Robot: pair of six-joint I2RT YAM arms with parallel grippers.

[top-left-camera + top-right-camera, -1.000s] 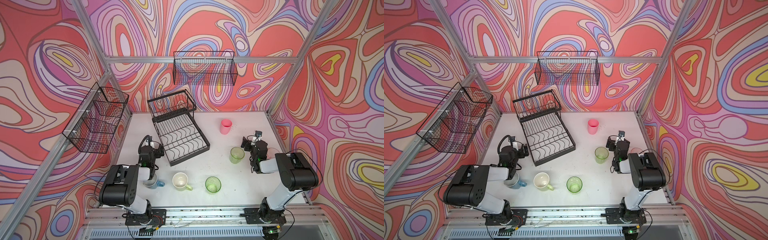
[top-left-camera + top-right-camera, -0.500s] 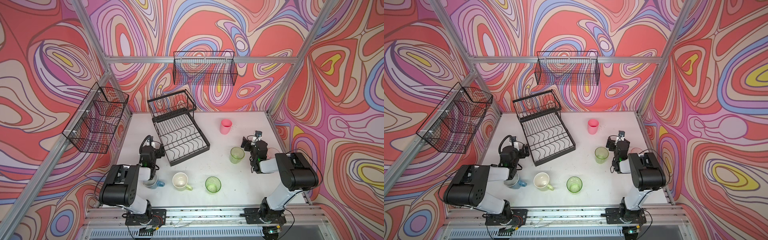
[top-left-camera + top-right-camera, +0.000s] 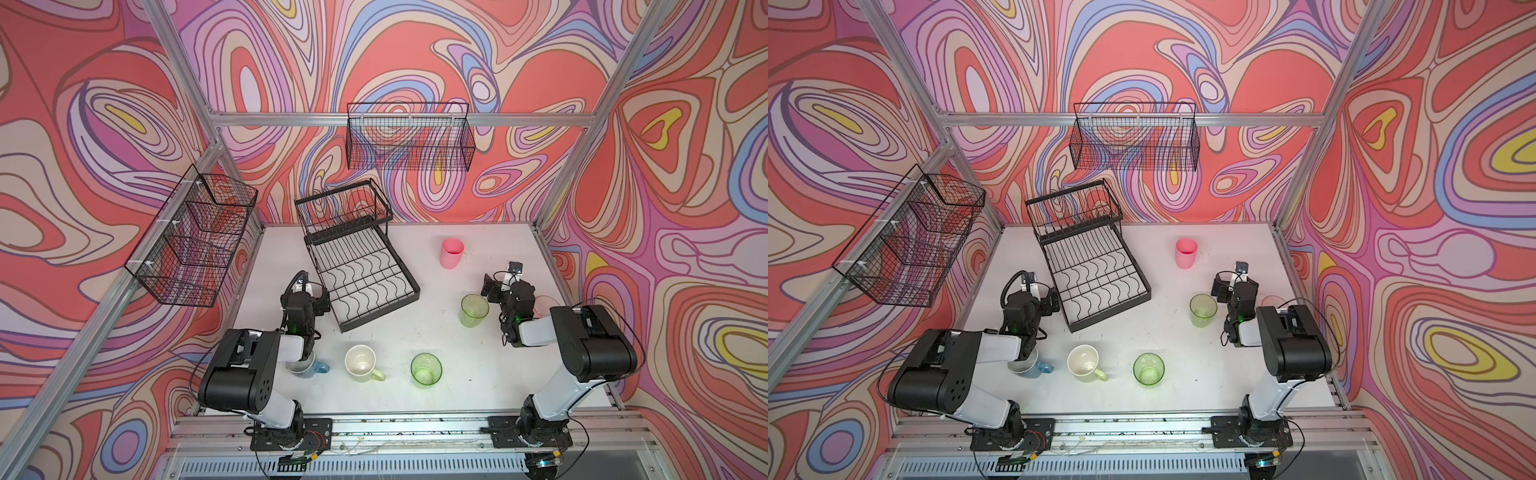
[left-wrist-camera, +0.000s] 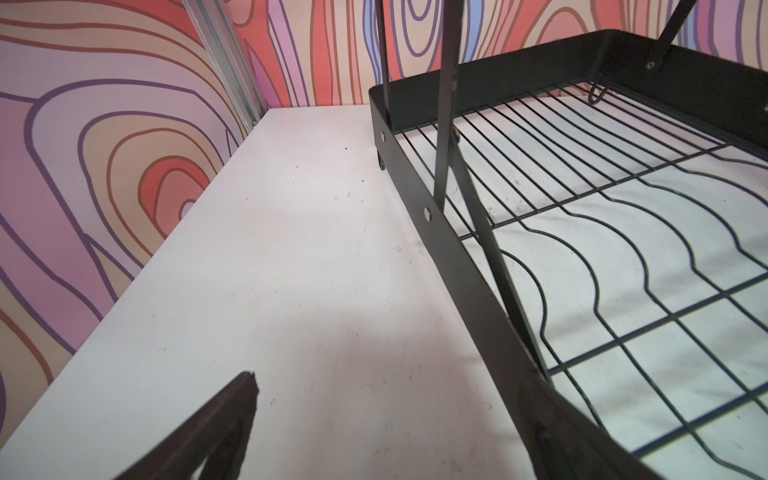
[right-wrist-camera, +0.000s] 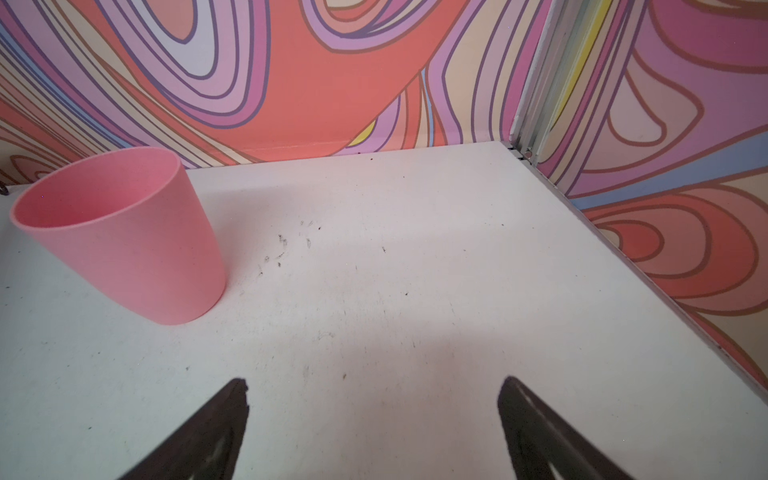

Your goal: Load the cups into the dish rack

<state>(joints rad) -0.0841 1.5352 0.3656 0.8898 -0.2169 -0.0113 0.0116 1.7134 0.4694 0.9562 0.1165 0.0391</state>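
Nothing is moving: left gripper (image 3: 311,293) and right gripper (image 5: 374,388) are idling wide-spread, empty; coloured cups (image 3: 451,253) are waiting outside black wire two-tier dish rack (image 3: 378,313).

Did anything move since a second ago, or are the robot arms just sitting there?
Nothing has visibly moved. The left gripper and right gripper stay open and empty. The pink tumbler, the far green tumbler, the near green tumbler, the yellow-green mug and the blue mug still sit on the table, outside the empty dish rack.
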